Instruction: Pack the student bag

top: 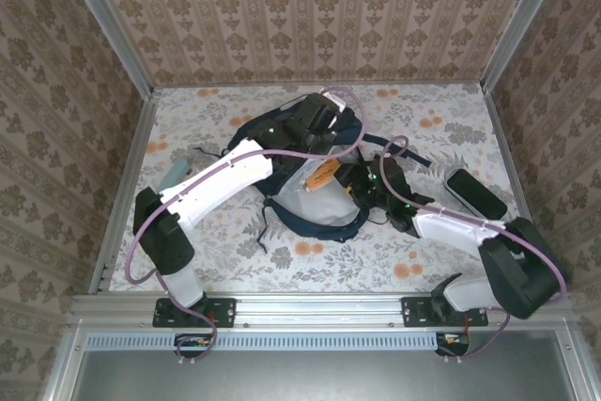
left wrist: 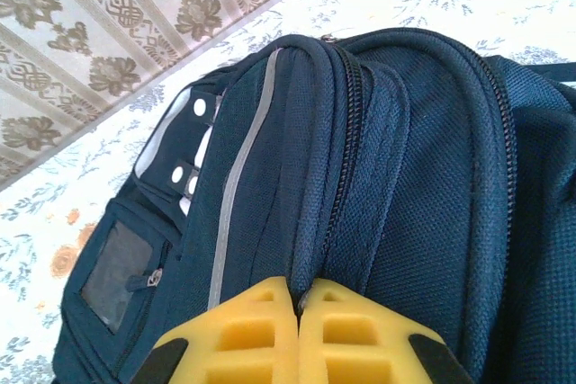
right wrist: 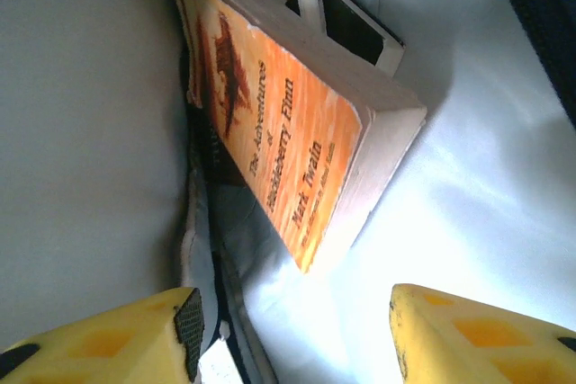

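Observation:
The student bag [top: 315,208], navy with a pale lining, lies open in the middle of the table. My left gripper [left wrist: 299,299] is shut on a fold of the bag's fabric [left wrist: 405,177] beside a zipper, at the bag's far end [top: 324,124]. My right gripper [right wrist: 292,330] is open inside the bag's mouth, with nothing between its fingers. Just ahead of it an orange paperback, "The Adventures of Huckleberry Finn" [right wrist: 279,132], lies tilted on the white lining [right wrist: 486,186]. A second dark book [right wrist: 351,29] sits behind it. From above, the orange book [top: 324,176] shows in the opening beside the right gripper [top: 360,178].
A black oblong case [top: 474,192] lies on the floral tablecloth to the right of the bag. A teal object [top: 178,171] lies at the left, partly under my left arm. Patterned walls close in the table on three sides.

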Tool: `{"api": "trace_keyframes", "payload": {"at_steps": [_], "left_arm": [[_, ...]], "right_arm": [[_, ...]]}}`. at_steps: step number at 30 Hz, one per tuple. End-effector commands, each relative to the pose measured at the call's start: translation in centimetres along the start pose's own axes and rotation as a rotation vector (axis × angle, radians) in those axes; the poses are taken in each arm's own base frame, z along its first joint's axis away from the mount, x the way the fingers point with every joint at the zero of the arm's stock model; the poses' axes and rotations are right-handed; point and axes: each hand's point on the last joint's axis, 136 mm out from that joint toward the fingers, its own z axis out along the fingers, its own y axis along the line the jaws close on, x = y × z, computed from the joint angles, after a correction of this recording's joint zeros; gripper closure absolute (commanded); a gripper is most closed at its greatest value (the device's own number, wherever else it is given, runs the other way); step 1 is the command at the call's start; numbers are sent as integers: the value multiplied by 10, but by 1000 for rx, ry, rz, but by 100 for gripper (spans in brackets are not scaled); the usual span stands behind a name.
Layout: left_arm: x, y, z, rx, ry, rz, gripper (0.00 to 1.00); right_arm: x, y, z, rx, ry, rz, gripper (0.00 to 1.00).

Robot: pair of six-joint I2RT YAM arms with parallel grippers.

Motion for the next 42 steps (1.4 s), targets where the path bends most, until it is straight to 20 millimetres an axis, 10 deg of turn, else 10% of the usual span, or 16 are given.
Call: {"api": "trace_keyframes", "payload": {"at_steps": [1,8,18,30,42], "left_arm": [[-36,15,-19,37,-132,-148,100],[-38,2,18,164,-73,-238,99],[8,28,20,269,69,-453,30],[190,51,-8,254,307,-402,19],[232,36,29,343,462,-337,27]], "right_arm": [[-9,-16,-23,63,-48,-37,42],[-40,-37,-72,180,-156,-94,42],[-47,-31,-119,251,-153,-217,36],[-12,0,-88,124,32,-237,34],[4,16,-57,126,109,-251,24]]}}
